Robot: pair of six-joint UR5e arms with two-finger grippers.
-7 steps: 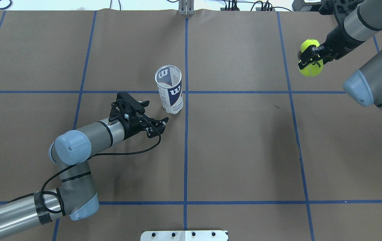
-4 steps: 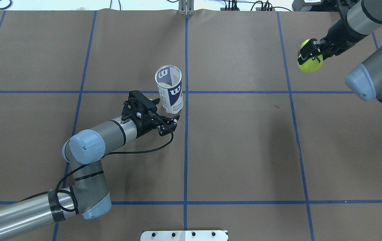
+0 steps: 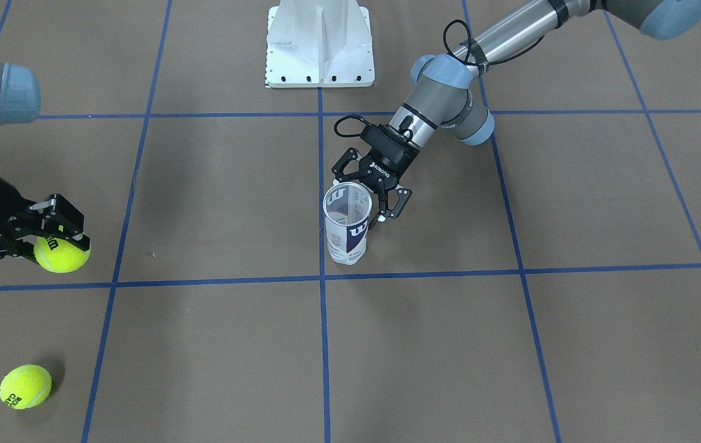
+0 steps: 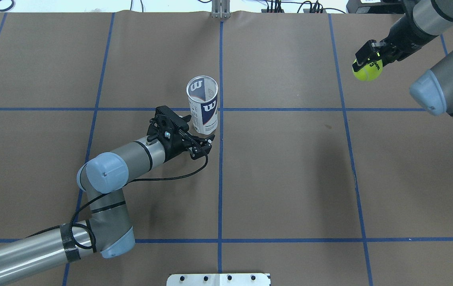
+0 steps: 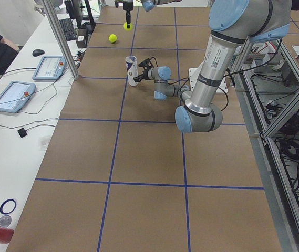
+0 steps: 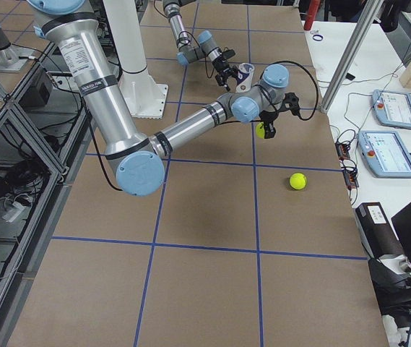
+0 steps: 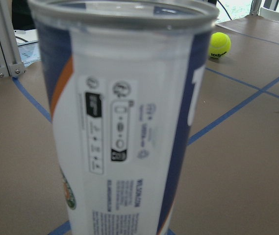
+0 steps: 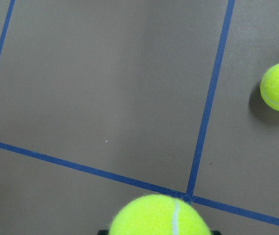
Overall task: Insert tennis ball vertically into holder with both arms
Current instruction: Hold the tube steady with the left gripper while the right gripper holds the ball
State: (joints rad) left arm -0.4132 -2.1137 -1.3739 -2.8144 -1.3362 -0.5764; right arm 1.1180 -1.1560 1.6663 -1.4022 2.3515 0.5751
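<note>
Left pincer (image 4: 200, 128) edged nearer, spread just beside upright holder (image 4: 204, 107), mouth up, right pincer (image 4: 366, 60) clamped on tennis ball (image 4: 365, 72)

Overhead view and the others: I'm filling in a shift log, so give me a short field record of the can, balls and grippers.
can: upright on the table, top open, no ball inside
left gripper: open, fingers either side of the can
right gripper: shut on held ball, above the table, far from the can
loose ball: lying on the table
</note>
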